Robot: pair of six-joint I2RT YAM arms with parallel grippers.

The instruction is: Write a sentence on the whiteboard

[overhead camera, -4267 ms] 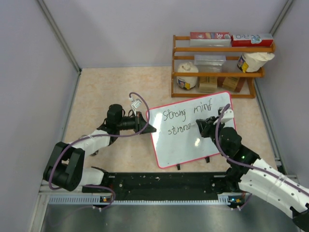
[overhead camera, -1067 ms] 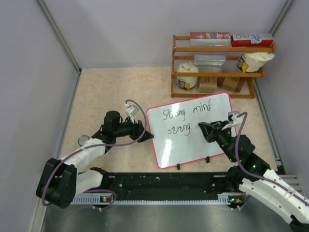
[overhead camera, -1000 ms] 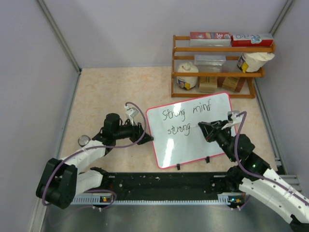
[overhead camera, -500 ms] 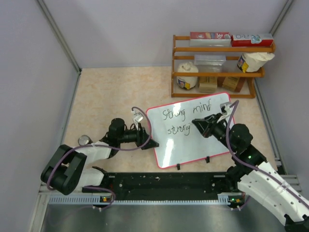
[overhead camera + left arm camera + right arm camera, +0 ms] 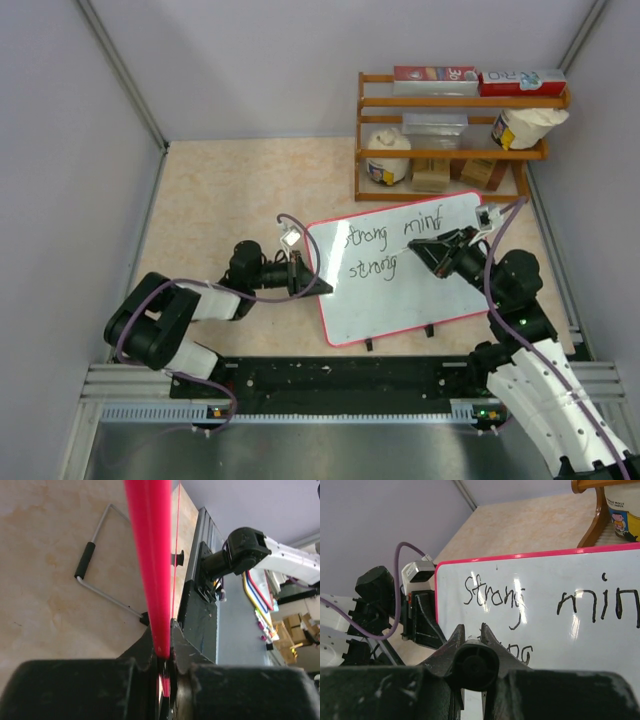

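Note:
The whiteboard (image 5: 400, 295), glossy white with a thin red frame, stands tilted on the floor. The sentence (image 5: 372, 268) reads "Strong mind" above "strong" in black marker. My left gripper (image 5: 315, 285) is shut on the board's left red edge (image 5: 150, 555), clamped between its jaws (image 5: 164, 655). My right gripper (image 5: 425, 250) is shut on a black pen (image 5: 476, 666) and holds it in front of the board, just right of the lower "strong". The writing also shows in the right wrist view (image 5: 492, 591). The pen's tip is visible in the top view.
A wooden shelf (image 5: 455, 130) with boxes and tubs stands behind the board at the back right. The board's wire stand (image 5: 100, 555) lies on the floor behind it. Grey walls close in both sides.
The left gripper has slid down along the board's left edge, still clamped on it. The right gripper with the pen has moved up. The board has shifted slightly.

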